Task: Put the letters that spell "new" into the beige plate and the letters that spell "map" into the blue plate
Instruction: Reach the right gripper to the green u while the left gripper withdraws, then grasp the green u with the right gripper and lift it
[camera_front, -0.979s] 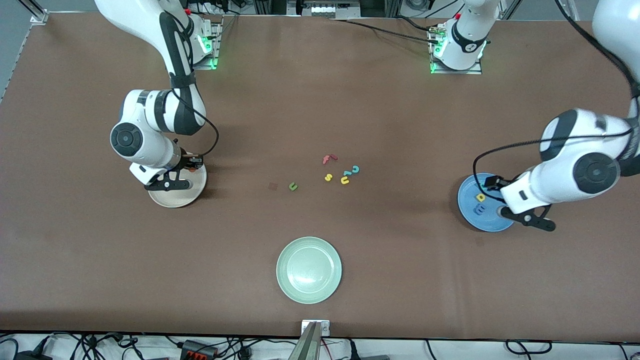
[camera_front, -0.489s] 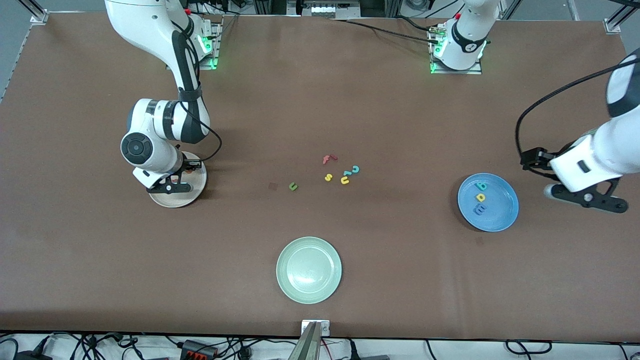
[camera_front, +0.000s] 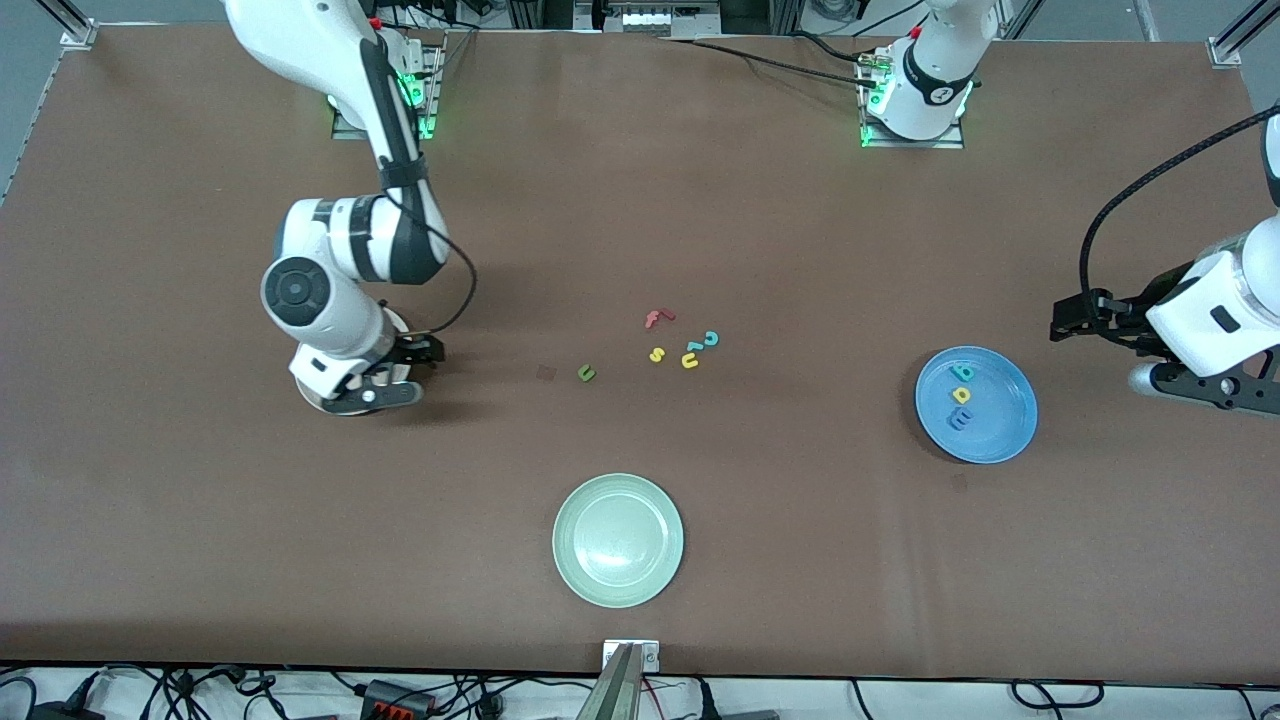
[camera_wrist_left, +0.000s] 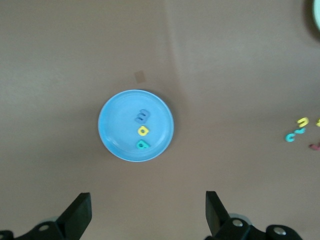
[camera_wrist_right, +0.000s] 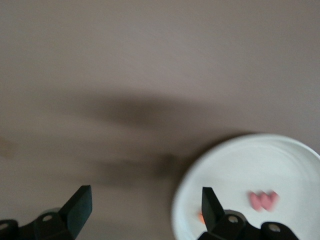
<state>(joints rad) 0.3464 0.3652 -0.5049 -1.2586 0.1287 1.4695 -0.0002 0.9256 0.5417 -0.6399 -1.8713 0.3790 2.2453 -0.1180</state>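
The blue plate (camera_front: 1005, 420) (camera_wrist_left: 115, 130) holds the periwinkle m (camera_front: 958, 418) (camera_wrist_left: 142, 117), yellow a (camera_front: 961, 394) (camera_wrist_left: 143, 131) and teal p (camera_front: 963, 372) (camera_wrist_left: 142, 145). My left gripper (camera_front: 1215, 392) (camera_wrist_left: 148, 215) hangs open and empty, high over the table at the left arm's end, beside that plate. The beige plate (camera_front: 397, 321) (camera_wrist_right: 240, 160) is mostly hidden under the right arm; in it lie the salmon w (camera_wrist_right: 263, 200) and a sliver of the orange e (camera_wrist_right: 200, 217). My right gripper (camera_front: 365, 397) (camera_wrist_right: 145, 210) is open and empty over the plate's rim. The green n (camera_front: 586, 373) lies on the table.
Near the table's middle lie a red f (camera_front: 657, 318), a yellow s (camera_front: 656, 354), a yellow u (camera_front: 690, 361) and a teal c (camera_front: 710, 339). A pale green plate (camera_front: 618, 540) sits nearer the front camera. A small dark patch (camera_front: 545, 372) is beside the n.
The right gripper has opened and shifted off the beige plate's middle toward the table's centre. The left arm has risen and drawn away from the blue plate, uncovering the teal p.
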